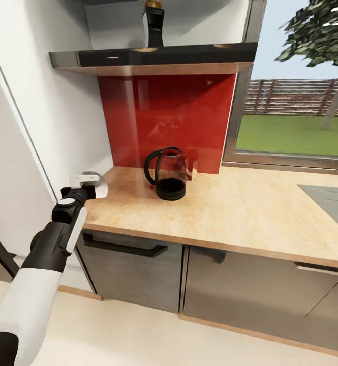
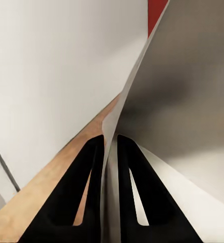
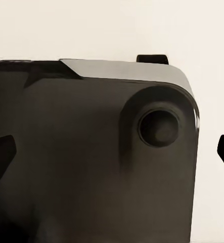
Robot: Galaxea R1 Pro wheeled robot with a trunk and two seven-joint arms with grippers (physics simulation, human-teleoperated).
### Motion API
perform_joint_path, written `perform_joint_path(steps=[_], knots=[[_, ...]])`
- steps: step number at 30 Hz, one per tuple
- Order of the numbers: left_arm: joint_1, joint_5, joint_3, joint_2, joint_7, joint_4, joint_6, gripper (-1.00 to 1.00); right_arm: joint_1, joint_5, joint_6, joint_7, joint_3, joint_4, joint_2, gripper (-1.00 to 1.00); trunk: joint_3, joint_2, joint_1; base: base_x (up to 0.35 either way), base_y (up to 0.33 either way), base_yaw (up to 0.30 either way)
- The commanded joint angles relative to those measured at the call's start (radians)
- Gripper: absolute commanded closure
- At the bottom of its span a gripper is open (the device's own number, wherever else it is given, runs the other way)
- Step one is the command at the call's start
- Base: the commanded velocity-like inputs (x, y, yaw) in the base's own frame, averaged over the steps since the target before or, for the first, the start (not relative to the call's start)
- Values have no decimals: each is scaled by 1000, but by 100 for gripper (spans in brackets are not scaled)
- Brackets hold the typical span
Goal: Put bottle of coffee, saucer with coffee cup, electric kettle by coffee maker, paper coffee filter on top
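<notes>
Head view: the kitchen countertop [image 1: 229, 208] spans the frame, the electric kettle [image 1: 169, 175] upright near the red backsplash [image 1: 166, 119]. At the counter's left end, the left gripper [image 1: 90, 187] pinches the white paper coffee filter [image 1: 98, 184] between its black fingers [image 2: 94, 167]. The right gripper's state cannot be told.

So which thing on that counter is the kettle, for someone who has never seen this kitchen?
Find the red wall panel under the dark shelf, left of the window. On the beige counter just in front of it stands the kettle. It is rounded, with a smoky see-through body, a black base and a black loop handle on its left side, unlike the flat white piece at the counter's left end.
</notes>
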Motion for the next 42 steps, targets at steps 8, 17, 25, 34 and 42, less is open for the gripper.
perform_joint_path(steps=[8,17,25,34,42], knots=[[0,6,-11,0,-3,-21,6,100,0,0,-3,0,-1,1,0,-100,-1,-1,-1,-198,0,-127],[36,6,-8,0,-11,-60,6,100,0,1,-3,0,-1,1,0,-100,2,6,-5,-2,0,-239],[69,4,0,6,-78,-87,6,100,0,1,-3,0,-1,1,0,-100,27,62,-35,0,0,-241],[77,5,108,98,-341,-87,14,100,0,1,-3,0,-1,1,0,-100,55,125,-70,0,0,-241],[77,-7,114,141,-588,-87,96,100,0,1,-3,-1,-1,1,0,-100,81,181,-100,0,0,-215]])
